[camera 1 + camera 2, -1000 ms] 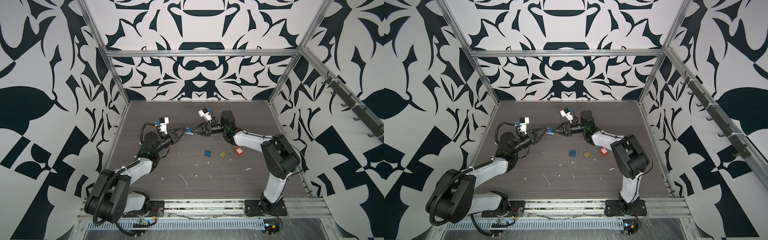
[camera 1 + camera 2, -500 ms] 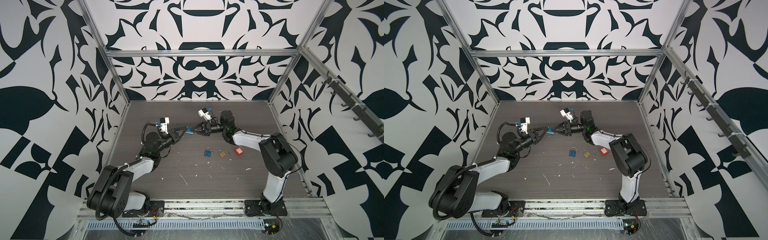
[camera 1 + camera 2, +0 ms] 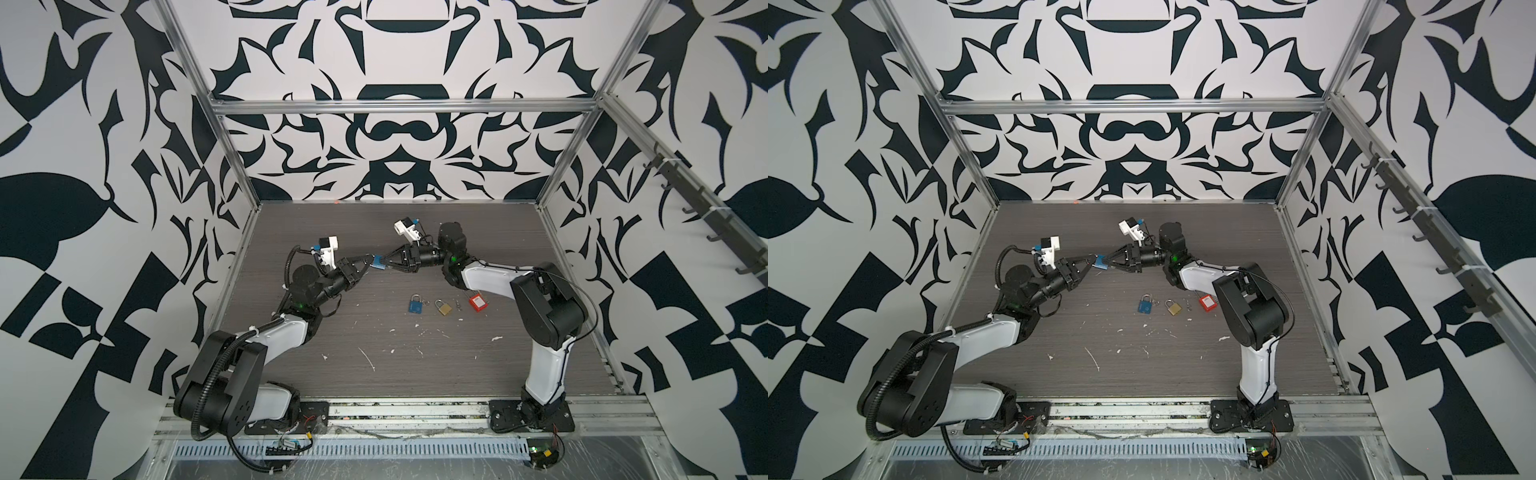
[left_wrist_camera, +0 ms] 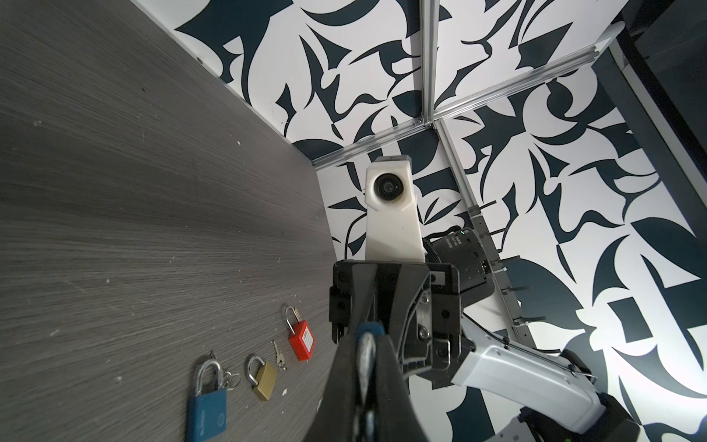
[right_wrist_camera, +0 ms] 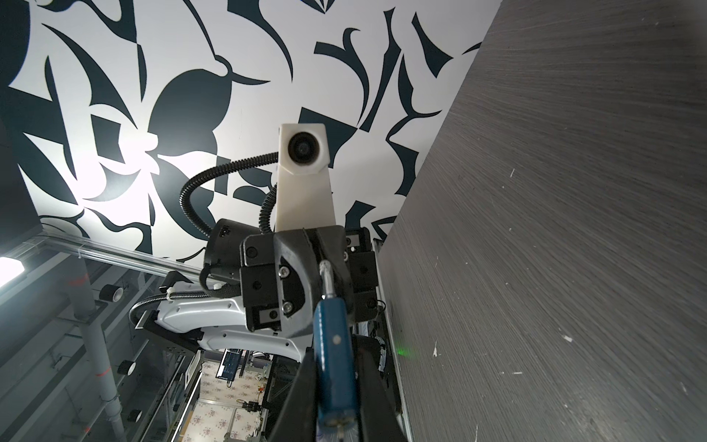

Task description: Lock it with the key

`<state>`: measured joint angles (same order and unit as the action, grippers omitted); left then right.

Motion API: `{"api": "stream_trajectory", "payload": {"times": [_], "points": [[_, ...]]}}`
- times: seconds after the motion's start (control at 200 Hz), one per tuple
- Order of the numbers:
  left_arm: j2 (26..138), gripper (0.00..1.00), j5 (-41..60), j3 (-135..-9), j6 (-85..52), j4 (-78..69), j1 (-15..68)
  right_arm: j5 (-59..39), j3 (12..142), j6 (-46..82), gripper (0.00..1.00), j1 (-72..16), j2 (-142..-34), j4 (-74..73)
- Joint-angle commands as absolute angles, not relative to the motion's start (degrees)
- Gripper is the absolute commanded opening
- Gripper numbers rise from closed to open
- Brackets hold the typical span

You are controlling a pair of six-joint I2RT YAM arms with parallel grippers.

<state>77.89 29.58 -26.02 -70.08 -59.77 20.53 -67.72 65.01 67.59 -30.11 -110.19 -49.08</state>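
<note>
Blue padlock [image 3: 378, 262] floats above the table [image 3: 374, 332]: right gripper [image 3: 385, 263] clamps its body steady so left gripper [image 3: 368, 262], pinched tight on the loop [image 5: 327, 279], can probably push it shut.

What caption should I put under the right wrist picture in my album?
Right gripper holds a blue padlock in mid-air while the left gripper pinches its silver shackle.

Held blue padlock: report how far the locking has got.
Done: the held blue padlock is off the table, its body in the right gripper. In hand: the left gripper is shut on its shackle. Left: whether a key sits in it is unclear; a loose key lies on the table between the brass padlock and the red padlock.
</note>
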Motion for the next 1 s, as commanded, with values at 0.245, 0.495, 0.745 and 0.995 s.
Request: {"api": "stream_trajectory", "payload": {"times": [0.245, 0.495, 0.745, 0.995], "points": [[80.9, 0.0, 45.9, -22.1, -75.1, -72.4, 20.7, -57.0, 71.9, 67.9, 0.07, -33.8, -109.7, -49.0], [81.4, 0.0, 45.6, -22.0, -75.8, -71.1, 18.8, -55.6, 71.7, 66.9, 0.23, -33.7, -110.5, -48.0], [81.7, 0.0, 45.1, -22.9, -77.1, -72.0, 18.6, -54.8, 70.3, 68.6, 0.31, -33.7, -110.3, -50.7], [78.9, 0.0, 44.3, -23.6, -76.2, -66.5, 18.5, -54.0, 66.7, 66.4, 0.4, -33.3, -107.6, -50.5]]}}
